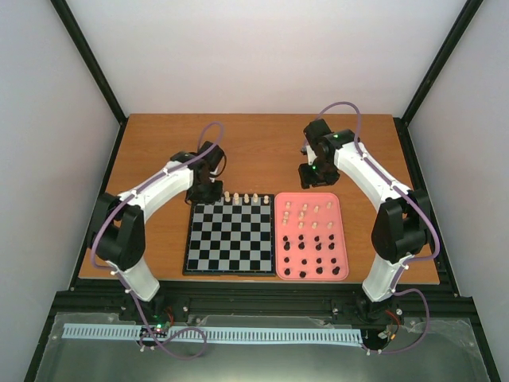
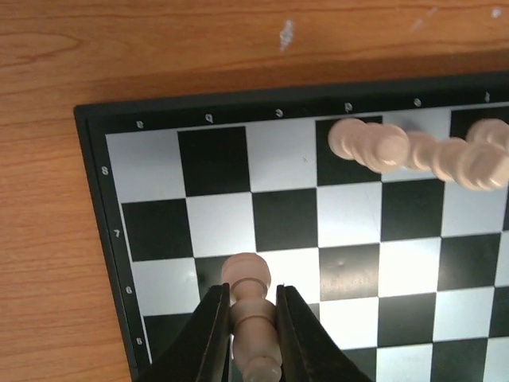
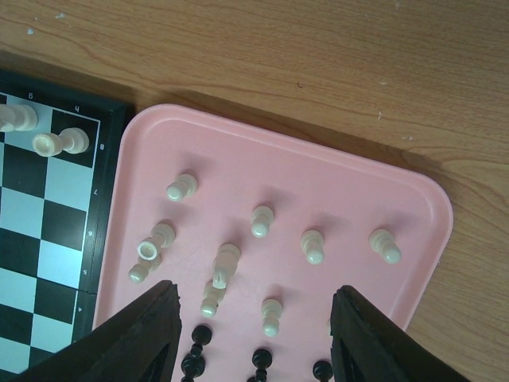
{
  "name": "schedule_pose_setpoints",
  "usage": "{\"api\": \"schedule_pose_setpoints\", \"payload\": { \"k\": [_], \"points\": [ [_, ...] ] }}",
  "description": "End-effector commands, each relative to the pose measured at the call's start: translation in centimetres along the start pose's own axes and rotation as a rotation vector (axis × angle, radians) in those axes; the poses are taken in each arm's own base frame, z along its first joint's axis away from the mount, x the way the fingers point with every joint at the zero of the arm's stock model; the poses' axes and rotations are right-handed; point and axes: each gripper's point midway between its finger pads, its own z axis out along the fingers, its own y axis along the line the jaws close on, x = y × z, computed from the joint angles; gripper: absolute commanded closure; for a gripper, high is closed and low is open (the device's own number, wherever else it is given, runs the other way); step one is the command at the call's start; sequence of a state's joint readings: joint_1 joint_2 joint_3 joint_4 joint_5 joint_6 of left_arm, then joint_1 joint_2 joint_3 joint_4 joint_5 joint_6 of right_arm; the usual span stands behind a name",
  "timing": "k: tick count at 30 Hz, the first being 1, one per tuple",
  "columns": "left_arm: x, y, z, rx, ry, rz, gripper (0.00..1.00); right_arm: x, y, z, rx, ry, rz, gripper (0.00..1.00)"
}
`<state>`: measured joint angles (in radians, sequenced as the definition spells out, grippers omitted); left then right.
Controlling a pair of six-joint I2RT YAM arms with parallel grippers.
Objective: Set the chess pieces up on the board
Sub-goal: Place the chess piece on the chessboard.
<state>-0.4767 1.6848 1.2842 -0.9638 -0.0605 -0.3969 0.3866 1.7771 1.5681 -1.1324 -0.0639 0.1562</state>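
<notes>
Cream chess piece (image 2: 246, 274) sits clamped in left pincer (image 2: 253, 296) over board (image 2: 350, 215); right pincer (image 3: 254, 293) gapes over pink tray (image 3: 358, 199).

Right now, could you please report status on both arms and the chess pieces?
Left gripper: jaws shut on a cream piece over the board. Right gripper: jaws open above the pink tray. Nothing in the way.

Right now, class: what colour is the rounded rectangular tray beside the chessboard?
The tray is pink; right wrist view shows best.
</notes>
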Motion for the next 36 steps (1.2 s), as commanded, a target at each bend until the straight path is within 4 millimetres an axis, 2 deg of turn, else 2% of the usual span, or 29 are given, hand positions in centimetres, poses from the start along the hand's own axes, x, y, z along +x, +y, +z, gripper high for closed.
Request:
{"api": "schedule_pose_setpoints", "payload": {
  "k": [1, 13, 23, 36],
  "points": [
    [-2.7, 0.5, 0.2, 0.012, -0.059, -0.022, 0.99, -0.3, -0.2, -0.8, -0.005, -0.025, -0.001, 0.48],
    [-4.8, -0.9, 2.3, 0.058, -0.057, -0.021, 0.99, -0.5, -0.5, -0.7, 0.005, -0.017, 0.001, 0.48],
    [-5.6, -0.7, 3.6, 0.045, -0.058, -0.028, 0.99, -0.5, -0.5, -0.4, -0.001, -0.011, 0.005, 0.48],
    [-5.1, -0.7, 4.8, 0.043, -0.020, -0.026, 0.98, -0.3, -0.5, -0.3, -0.002, -0.001, 0.006, 0.48]
  ]
}}
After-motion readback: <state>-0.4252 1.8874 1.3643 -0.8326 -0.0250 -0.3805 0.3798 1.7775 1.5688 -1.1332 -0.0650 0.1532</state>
